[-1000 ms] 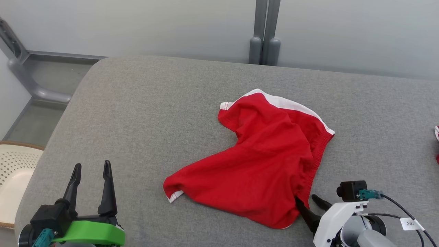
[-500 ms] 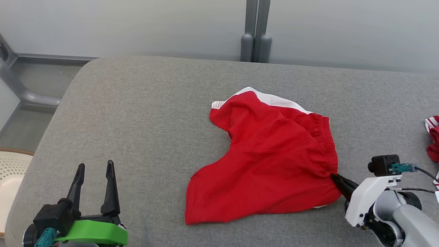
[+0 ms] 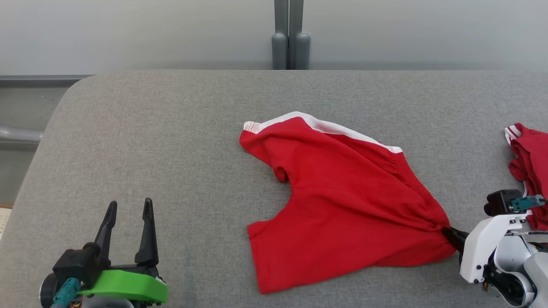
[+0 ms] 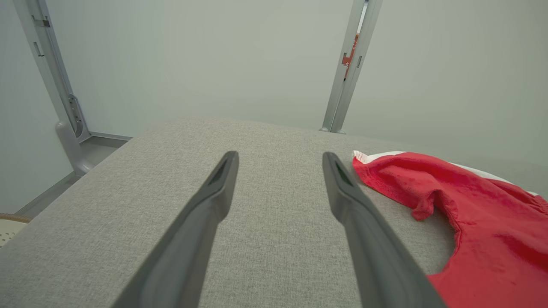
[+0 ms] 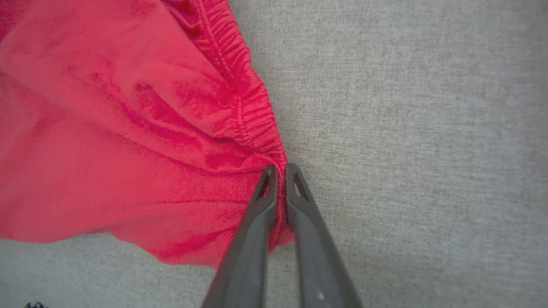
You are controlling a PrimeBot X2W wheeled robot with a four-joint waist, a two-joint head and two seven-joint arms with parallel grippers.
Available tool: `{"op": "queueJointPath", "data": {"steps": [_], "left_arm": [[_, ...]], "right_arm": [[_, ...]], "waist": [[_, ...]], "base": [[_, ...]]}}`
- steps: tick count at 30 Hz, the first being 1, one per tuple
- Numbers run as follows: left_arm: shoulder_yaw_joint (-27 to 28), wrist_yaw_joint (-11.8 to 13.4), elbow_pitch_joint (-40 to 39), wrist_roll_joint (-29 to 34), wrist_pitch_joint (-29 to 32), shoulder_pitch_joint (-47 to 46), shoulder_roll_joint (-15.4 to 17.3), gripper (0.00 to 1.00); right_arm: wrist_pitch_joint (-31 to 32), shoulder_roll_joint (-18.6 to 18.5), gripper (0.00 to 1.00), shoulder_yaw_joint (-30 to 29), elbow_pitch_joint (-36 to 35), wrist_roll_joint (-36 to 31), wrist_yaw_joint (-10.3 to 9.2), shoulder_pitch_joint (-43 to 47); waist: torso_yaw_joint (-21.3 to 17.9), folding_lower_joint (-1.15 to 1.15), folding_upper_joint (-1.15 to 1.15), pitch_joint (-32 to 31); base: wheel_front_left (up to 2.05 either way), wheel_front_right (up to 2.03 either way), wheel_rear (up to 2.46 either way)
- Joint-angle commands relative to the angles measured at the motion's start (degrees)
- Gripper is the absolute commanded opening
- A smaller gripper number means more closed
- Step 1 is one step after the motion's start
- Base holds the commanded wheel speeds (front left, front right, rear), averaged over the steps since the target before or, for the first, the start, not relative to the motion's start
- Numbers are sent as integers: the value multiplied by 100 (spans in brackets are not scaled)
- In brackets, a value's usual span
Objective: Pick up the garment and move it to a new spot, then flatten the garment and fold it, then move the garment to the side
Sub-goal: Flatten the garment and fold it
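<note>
The garment (image 3: 342,201) is a pair of red shorts with white side trim, spread on the grey padded table (image 3: 171,128). My right gripper (image 3: 447,233) is shut on the elastic waistband at the garment's right end, and the cloth is drawn taut toward it. In the right wrist view the two fingers pinch the waistband edge of the garment (image 5: 128,128) at the right gripper (image 5: 280,171). At the lower left my left gripper (image 3: 130,205) stands open above bare table, well left of the garment. The left wrist view shows that left gripper (image 4: 278,156) wide open, with the garment (image 4: 471,205) off to its right.
Another red and white cloth (image 3: 528,162) lies at the table's right edge, close behind my right wrist. A grey post (image 3: 290,34) rises behind the table's far edge. The table's rounded left corner (image 3: 64,98) drops to the floor.
My right gripper has shut on the waistband and dragged the garment rightward, stretching it out. The head view has swung to the right. The left gripper stays open.
</note>
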Motion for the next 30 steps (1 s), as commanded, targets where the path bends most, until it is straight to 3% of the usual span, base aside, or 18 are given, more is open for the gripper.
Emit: {"op": "queueJointPath", "data": {"steps": [1,9,17,24,30], "left_arm": [[7,-26,20,37,-1,-86,-2,100],[19,-27,97,64,-1,-43,49,100],[24,17,36,61,11,80,115,100],[55,58,-88,57,10,204,194,100],[-28,41,-103,106,11,315,226,100]], "right_arm": [[9,79,100,-74,-1,-108,3,77],[-535,380,100,-433,-496,-322,3,220],[-1946,493,100,-617,-1283,-598,3,424],[-3301,933,100,-901,-1162,-1209,3,569],[-3584,1513,100,-1251,-877,-1828,3,645]], "waist": [[-38,0,0,-4],[-231,0,0,-146],[-421,0,0,-423],[-579,0,0,-508],[-674,0,0,-467]], "base": [[0,0,0],[0,0,0],[0,0,0],[0,0,0],[0,0,0]]}}
